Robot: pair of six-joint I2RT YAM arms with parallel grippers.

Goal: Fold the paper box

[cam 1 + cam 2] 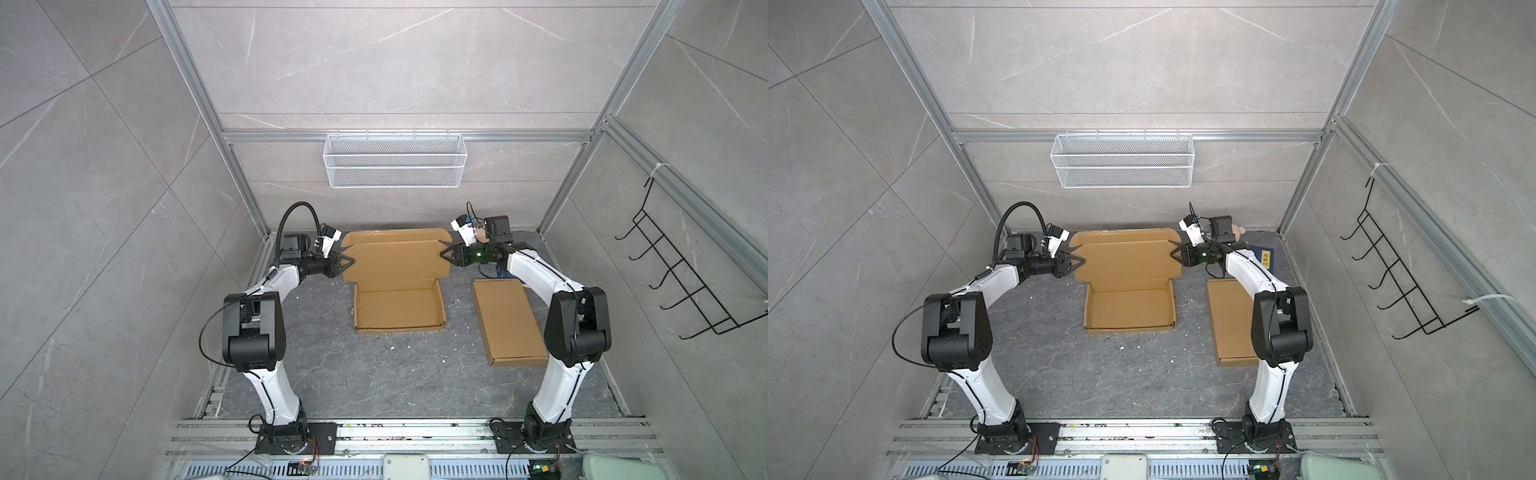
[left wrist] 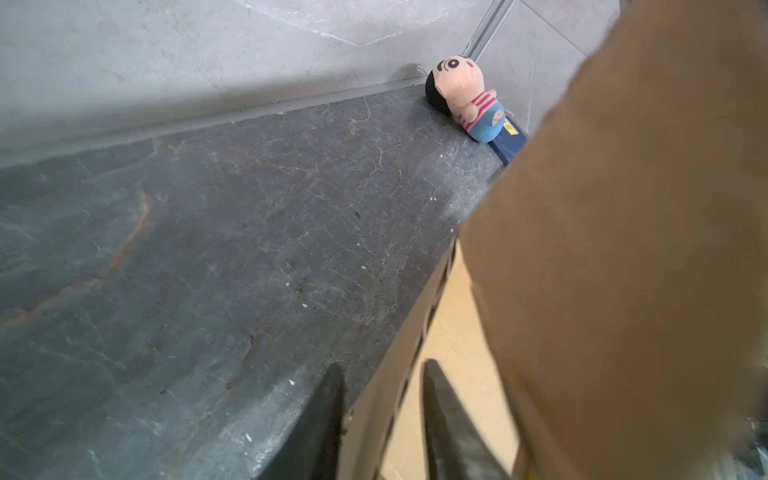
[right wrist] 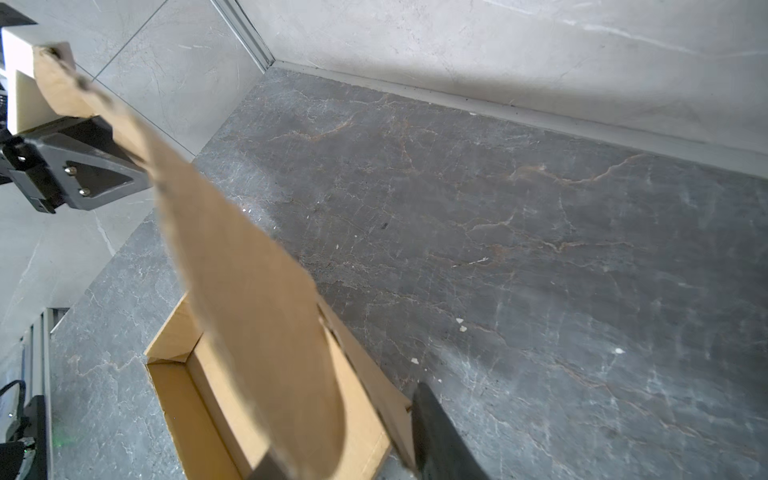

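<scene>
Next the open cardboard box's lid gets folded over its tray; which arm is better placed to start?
Left, narrowly. The left gripper has both jaws straddling the lid at its side edge. Of the right gripper, at the opposite edge, only one jaw shows clearly, and cardboard hides the other. Probably both lift together.

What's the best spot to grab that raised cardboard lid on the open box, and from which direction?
Grip the lid by its short side edges: left end effector from the left, right end effector from the right. It stands tilted up off the tray, so both thin edges hang free; pinching both should keep the wide panel from twisting.
</scene>
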